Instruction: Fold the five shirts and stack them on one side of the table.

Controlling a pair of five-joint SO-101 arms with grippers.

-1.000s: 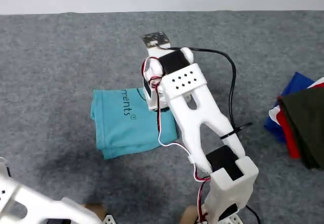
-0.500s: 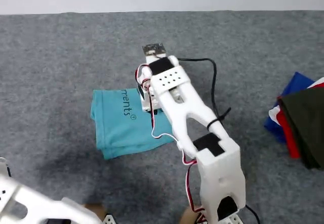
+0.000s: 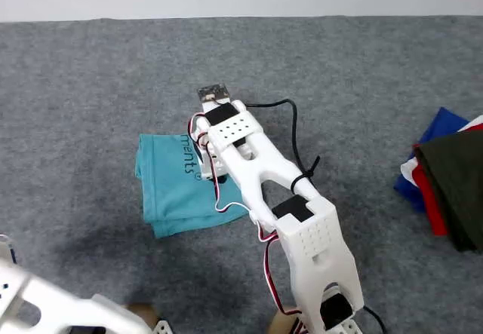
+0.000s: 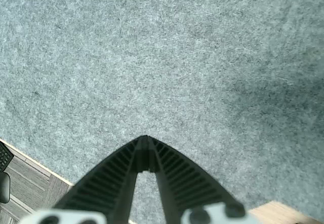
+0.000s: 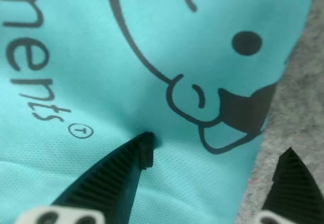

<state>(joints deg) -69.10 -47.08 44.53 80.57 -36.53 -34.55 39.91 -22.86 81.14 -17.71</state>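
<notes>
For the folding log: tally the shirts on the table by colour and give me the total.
teal shirt, folded, lying apart from the others: 1
blue shirt, in the pile: 1
white shirt, in the pile, only an edge showing: 1
red shirt, in the pile: 1
dark shirt, top of the pile: 1
Total: 5

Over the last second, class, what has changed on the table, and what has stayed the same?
The right arm has swung leftward in the high view, bringing its open claw farther over the folded teal shirt. Nothing was visibly gripped or released. The shirt, the stack of folded shirts and the left arm stayed put.
</notes>
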